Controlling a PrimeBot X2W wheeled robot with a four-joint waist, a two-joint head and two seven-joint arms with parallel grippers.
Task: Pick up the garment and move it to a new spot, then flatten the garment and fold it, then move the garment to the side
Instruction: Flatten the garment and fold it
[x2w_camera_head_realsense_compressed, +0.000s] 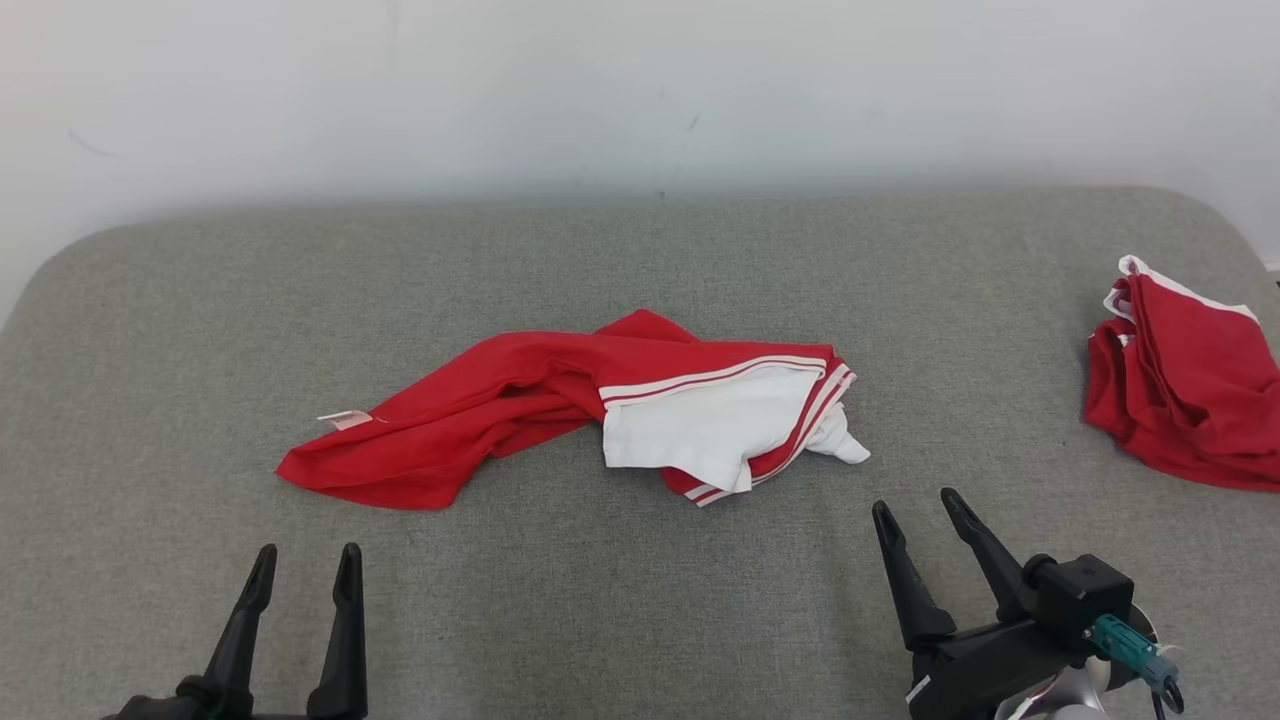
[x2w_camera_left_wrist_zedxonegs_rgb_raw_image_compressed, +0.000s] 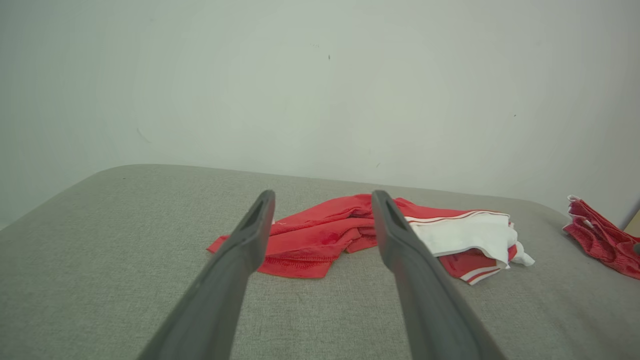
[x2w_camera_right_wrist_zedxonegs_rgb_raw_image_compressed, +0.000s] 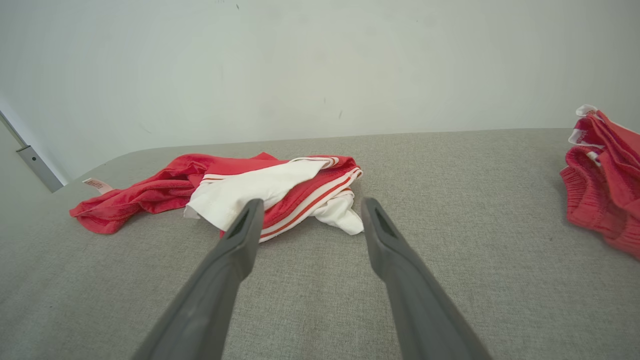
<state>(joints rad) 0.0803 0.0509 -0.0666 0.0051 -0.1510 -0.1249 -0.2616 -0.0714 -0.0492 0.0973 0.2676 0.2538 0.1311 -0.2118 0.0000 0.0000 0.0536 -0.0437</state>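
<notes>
Garment (x2w_camera_head_realsense_compressed: 560, 410) lay crumpled at the middle of the grey surface (x2w_camera_head_realsense_compressed: 640, 620). L gripper (x2w_camera_head_realsense_compressed: 308, 552) & R gripper (x2w_camera_head_realsense_compressed: 915, 500) sat nr the surface's front edge, both w/ fingers apart, holding nothing. Risks: pinching only one loose layer, so it'd lift bunched; grabbing the 2nd red pile (x2w_camera_head_realsense_compressed: 1190, 390) at the surface's right edge instead.

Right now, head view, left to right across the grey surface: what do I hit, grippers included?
left gripper → crumpled red and white garment → right gripper → second red garment near the right edge. Ordered by their middles; both grippers are open and clear of the cloth.
</notes>
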